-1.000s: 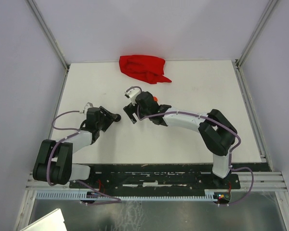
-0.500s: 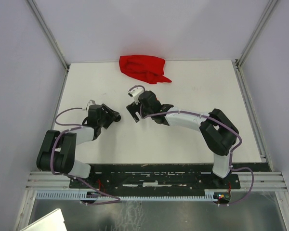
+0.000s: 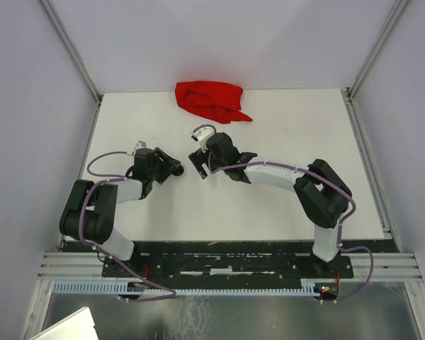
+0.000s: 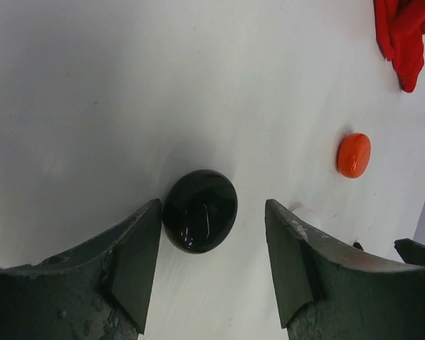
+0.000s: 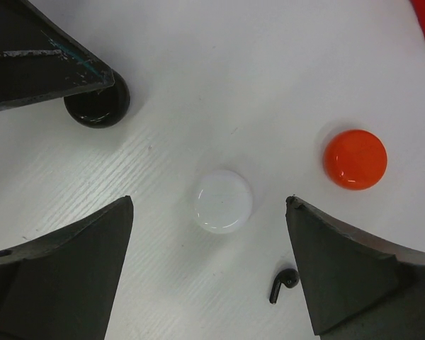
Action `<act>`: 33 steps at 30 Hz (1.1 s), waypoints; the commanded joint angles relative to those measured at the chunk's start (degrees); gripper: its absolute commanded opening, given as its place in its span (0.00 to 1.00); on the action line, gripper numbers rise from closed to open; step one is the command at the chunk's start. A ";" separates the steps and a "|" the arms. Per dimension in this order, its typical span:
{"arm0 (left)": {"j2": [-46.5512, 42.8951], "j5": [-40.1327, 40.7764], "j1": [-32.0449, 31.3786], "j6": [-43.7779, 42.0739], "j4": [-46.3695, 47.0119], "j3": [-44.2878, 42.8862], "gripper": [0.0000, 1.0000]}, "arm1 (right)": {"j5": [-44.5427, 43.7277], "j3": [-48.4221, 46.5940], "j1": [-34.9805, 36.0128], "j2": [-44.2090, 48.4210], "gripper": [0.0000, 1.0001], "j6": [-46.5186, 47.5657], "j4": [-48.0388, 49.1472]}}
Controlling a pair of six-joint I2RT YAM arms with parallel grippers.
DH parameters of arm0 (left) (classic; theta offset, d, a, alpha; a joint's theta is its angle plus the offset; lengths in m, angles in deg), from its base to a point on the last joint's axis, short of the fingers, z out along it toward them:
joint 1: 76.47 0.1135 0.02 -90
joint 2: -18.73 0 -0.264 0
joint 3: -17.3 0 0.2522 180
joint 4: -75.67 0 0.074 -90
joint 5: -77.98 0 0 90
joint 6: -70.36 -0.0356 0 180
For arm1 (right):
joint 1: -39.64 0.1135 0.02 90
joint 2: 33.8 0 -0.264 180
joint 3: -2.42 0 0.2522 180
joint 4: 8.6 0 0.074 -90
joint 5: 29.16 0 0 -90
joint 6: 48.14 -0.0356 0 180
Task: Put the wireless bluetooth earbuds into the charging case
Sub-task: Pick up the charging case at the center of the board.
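One black earbud point(image 5: 283, 283), tiny and comma-shaped, lies on the table close to my right gripper's right finger. My right gripper point(image 5: 209, 205) hovers open above a round white charging case point(image 5: 224, 200), with room on both sides. In the top view the right gripper point(image 3: 198, 160) is mid-table. A round glossy black case point(image 4: 200, 210) sits between the jaws of my left gripper point(image 4: 211, 212). Its left pad touches the case and the right pad stands well apart, so this gripper is open. An orange-red case point(image 5: 355, 159) lies to the right. I see no other earbuds.
A crumpled red cloth point(image 3: 209, 100) lies at the table's far edge, and its corner point(image 4: 404, 35) shows in the left wrist view. The left gripper's finger point(image 5: 42, 57) reaches over the black case point(image 5: 97, 105) in the right wrist view. The two grippers are close together.
The left arm has swung its wrist farther out and turned, with its jaws staying at the black case. The right gripper has shifted slightly to the right.
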 commanded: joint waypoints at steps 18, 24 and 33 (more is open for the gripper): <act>8.54 -1.55 -5.38 -4.23 5.03 -9.90 0.64 | -0.29 3.98 -3.49 5.58 0.97 -1.23 3.19; 10.47 -2.02 -5.99 -4.23 5.53 -11.84 0.64 | -0.31 4.50 -3.97 6.00 0.97 -1.28 3.15; 12.61 -2.03 -6.41 -4.39 6.16 -13.70 0.64 | -0.08 4.90 -4.55 6.34 0.97 -1.19 2.97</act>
